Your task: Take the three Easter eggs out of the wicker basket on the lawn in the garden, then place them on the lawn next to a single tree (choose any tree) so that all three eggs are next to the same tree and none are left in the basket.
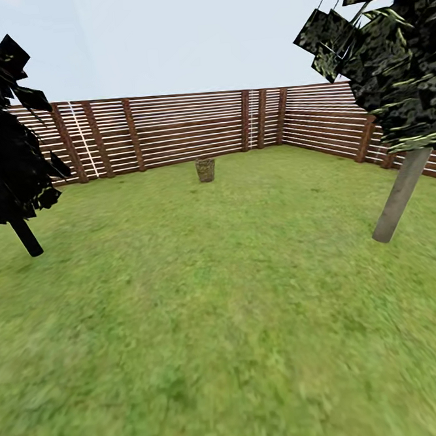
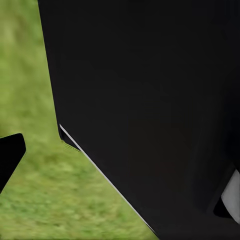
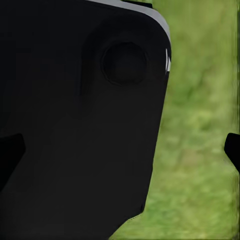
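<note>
A: Where's the wicker basket [image 1: 205, 169]?

B: Far end of the lawn [image 1: 226, 322], just in front of the fence [image 1: 172, 130], roughly centre of head view. Small from here, can't make out eggs inside.

A: Trees?

B: Pale-trunk tree [image 1: 400, 194] on the right, leaning trunk, dark leaves up top. Near-black tree [image 1: 7, 162] on the left, also fine to use.

A: Jaws?

B: Can't tell, either side. Both wrist cams mostly blocked by a dark body panel [image 2: 150, 100], grass beyond. Dark tips at the frame edges, prob. fingers, but the gap isn't readable.

A: Risks from here?

B: Long drive w/ arms tucked, basket well apart from us. Approach too fast or off-line and the base could bump the basket, tip it, eggs roll off. Also the basket's tiny in view, so misjudging the stop point means a bad reach. Splitting the eggs between trees later = task fail.
</note>
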